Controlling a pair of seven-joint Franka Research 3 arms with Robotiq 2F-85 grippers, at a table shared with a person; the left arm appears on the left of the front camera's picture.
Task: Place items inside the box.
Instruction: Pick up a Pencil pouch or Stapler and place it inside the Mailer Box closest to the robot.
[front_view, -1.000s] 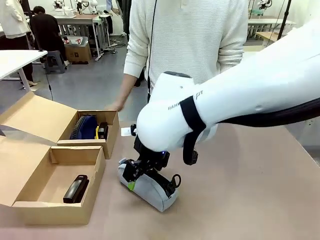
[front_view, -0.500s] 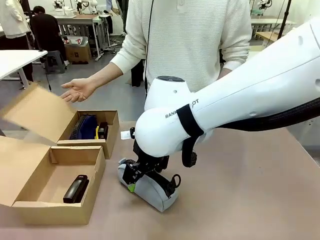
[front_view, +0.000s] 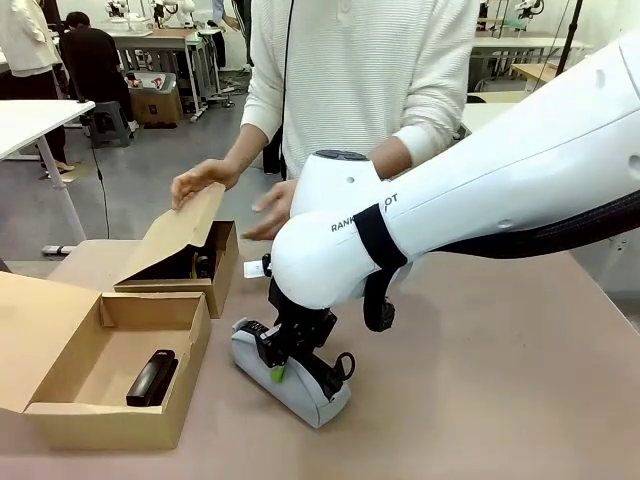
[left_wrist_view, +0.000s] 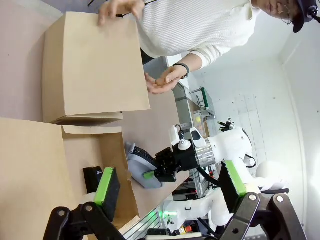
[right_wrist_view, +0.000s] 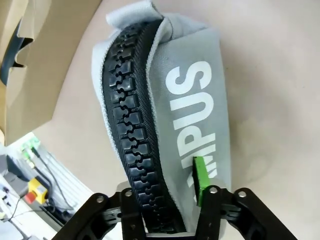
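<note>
1. Position of grey zip pouch (front_view: 305, 390): lying on the table (front_view: 500, 380) just beside the near box (front_view: 110, 425). It has been nudged slightly toward that box compared with half a second ago, and is not lifted as far as I can tell
2. Right gripper (front_view: 275, 362) is clamped across the middle of the pouch. The right wrist view shows a green pad (right_wrist_view: 200, 177) pressed into the lettered side, with the other finger beyond the zip. Grip unchanged over the last second
3. Left gripper (left_wrist_view: 167, 172): jaws wide apart with nothing between them, held up beside the near box
4. Main change: the person's hand (front_view: 200, 183) has swung the flap (front_view: 185, 225) of the far box (front_view: 225, 275) from lying open to half down. The dark blue pouch inside, visible a second ago, is now covered
5. Near box is open, with the black stapler (front_view: 150, 378) alone on its floor
6. Reading: the far box is being closed off, so the grey zip pouch likely belongs in the near box. Lift and carry not yet started
</note>
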